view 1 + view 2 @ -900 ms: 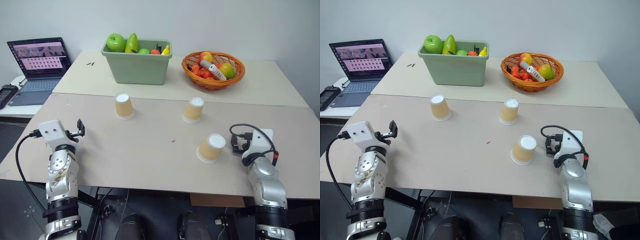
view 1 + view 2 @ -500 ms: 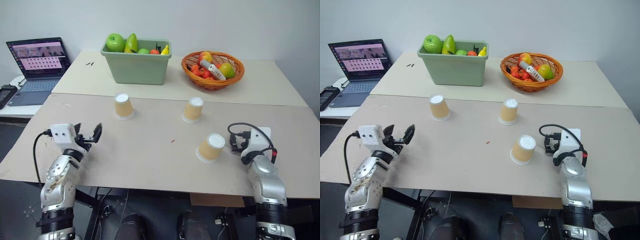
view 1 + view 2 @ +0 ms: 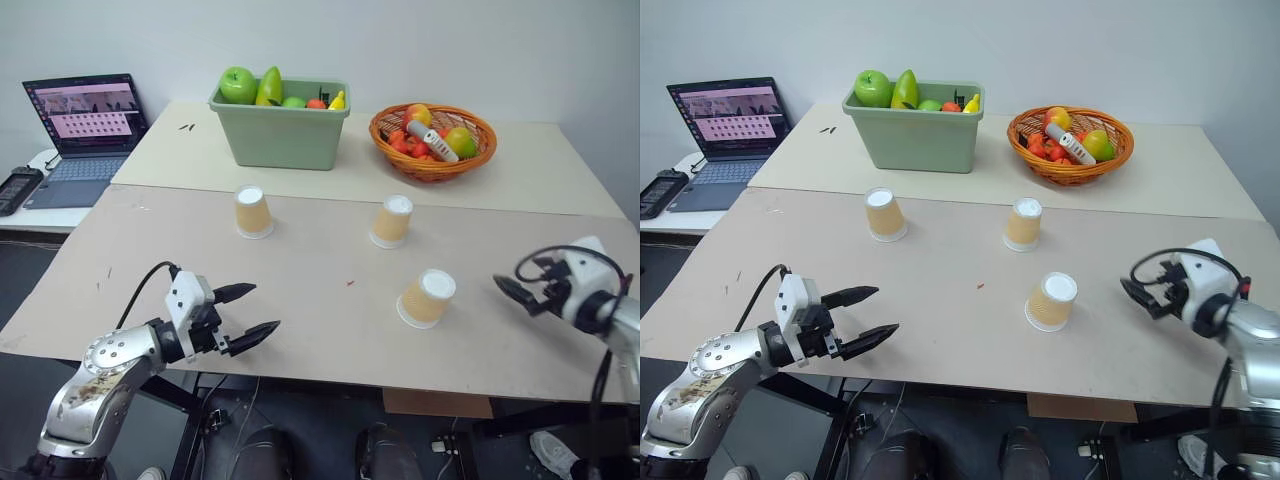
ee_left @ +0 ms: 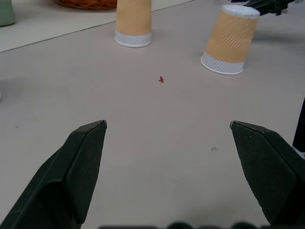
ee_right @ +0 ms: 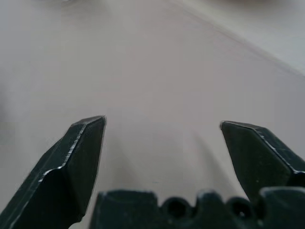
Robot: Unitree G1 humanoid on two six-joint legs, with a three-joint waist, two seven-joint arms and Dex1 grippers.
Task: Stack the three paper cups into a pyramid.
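left gripper [image 3: 258, 311] swung in low over the desk [image 3: 300, 320] since a second ago, jaws wide apart, empty – right gripper [image 3: 512, 289] pulled out rightward, jaws apart too, three cups [image 3: 427, 298] unmoved, upside down, well apart on the desk

Beige tables [image 3: 300, 290] against a plain white wall [image 3: 400, 40]
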